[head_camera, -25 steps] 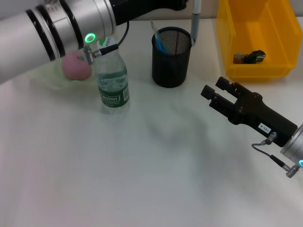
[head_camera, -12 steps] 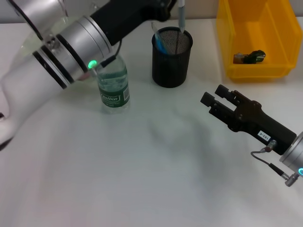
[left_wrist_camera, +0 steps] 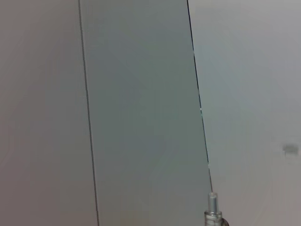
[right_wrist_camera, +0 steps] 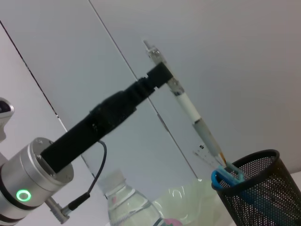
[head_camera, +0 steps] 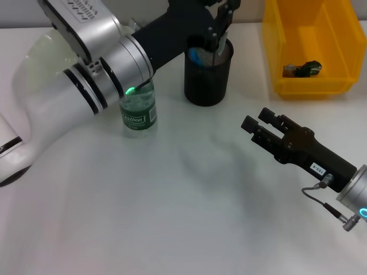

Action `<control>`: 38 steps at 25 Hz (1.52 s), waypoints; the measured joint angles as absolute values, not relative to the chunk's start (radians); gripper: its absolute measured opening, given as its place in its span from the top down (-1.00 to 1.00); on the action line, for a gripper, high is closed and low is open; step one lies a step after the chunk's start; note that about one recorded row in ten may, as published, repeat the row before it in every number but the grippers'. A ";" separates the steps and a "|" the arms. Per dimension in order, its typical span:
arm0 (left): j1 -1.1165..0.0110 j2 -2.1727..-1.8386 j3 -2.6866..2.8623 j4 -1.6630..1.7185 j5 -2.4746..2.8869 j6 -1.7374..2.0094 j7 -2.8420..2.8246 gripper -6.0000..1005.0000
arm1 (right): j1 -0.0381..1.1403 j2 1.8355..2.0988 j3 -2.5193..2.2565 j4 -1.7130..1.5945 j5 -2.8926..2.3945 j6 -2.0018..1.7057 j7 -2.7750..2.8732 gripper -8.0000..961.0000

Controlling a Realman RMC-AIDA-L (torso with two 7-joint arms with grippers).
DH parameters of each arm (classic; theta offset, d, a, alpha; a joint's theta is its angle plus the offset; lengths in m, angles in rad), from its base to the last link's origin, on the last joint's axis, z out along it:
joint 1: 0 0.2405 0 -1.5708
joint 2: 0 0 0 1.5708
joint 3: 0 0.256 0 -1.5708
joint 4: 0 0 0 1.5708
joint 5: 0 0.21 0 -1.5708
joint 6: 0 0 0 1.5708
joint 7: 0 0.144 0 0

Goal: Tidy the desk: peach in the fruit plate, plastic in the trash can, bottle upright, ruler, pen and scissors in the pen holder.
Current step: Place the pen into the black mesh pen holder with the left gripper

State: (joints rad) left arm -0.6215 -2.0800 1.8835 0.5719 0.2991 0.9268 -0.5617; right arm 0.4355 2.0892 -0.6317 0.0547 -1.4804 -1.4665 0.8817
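My left gripper (right_wrist_camera: 157, 75) is shut on the pen (right_wrist_camera: 188, 106), which it holds tilted above the black mesh pen holder (head_camera: 208, 74) with the tip at the rim. In the head view the left gripper (head_camera: 221, 16) is right over the holder. Blue scissors (right_wrist_camera: 225, 176) and a clear ruler (right_wrist_camera: 203, 151) stick out of the pen holder (right_wrist_camera: 256, 190). The bottle (head_camera: 137, 109) stands upright, partly behind my left arm. A bit of pink peach (right_wrist_camera: 171, 221) shows on the pale fruit plate (right_wrist_camera: 188, 200). My right gripper (head_camera: 259, 121) hovers open over the right of the table.
At the back right stands the yellow bin (head_camera: 338, 51), serving as trash can, with a dark piece of plastic (head_camera: 302, 69) inside. My left arm spans the back left of the desk and hides the peach in the head view.
My left gripper has moved left and down, bringing the pen from beside the holder to over its opening. The right gripper has hardly shifted.
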 joint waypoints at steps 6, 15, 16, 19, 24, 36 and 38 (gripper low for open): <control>-0.625 -2.080 1.899 0.566 0.296 0.897 -0.542 0.57 | 0.436 2.091 -0.633 0.064 -1.480 -1.466 0.883 -0.45; -0.635 -2.080 1.901 0.559 0.294 0.844 -0.527 0.57 | 0.436 2.091 -0.637 0.069 -1.480 -1.467 0.883 -0.45; -0.635 -2.080 1.901 0.557 0.294 0.844 -0.527 0.57 | 0.436 2.091 -0.637 0.069 -1.481 -1.468 0.883 -0.45; -0.636 -2.080 1.901 0.548 0.294 0.841 -0.527 0.56 | 0.436 2.091 -0.637 0.069 -1.481 -1.471 0.882 -0.45; -0.635 -2.080 1.902 0.545 0.293 0.833 -0.527 0.56 | 0.436 2.091 -0.637 0.069 -1.483 -1.473 0.877 -0.45; -0.637 -2.080 1.906 0.544 0.292 0.806 -0.526 0.56 | 0.436 2.091 -0.637 0.067 -1.483 -1.473 0.876 -0.45; -0.642 -2.080 1.915 0.544 0.292 0.785 -0.527 0.55 | 0.436 2.091 -0.637 0.067 -1.483 -1.472 0.876 -0.45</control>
State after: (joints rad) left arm -0.6417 -2.0801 1.9153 0.5445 0.2916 0.7846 -0.5268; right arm 0.4356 2.0908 -0.6366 0.0674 -1.4835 -1.4725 0.8758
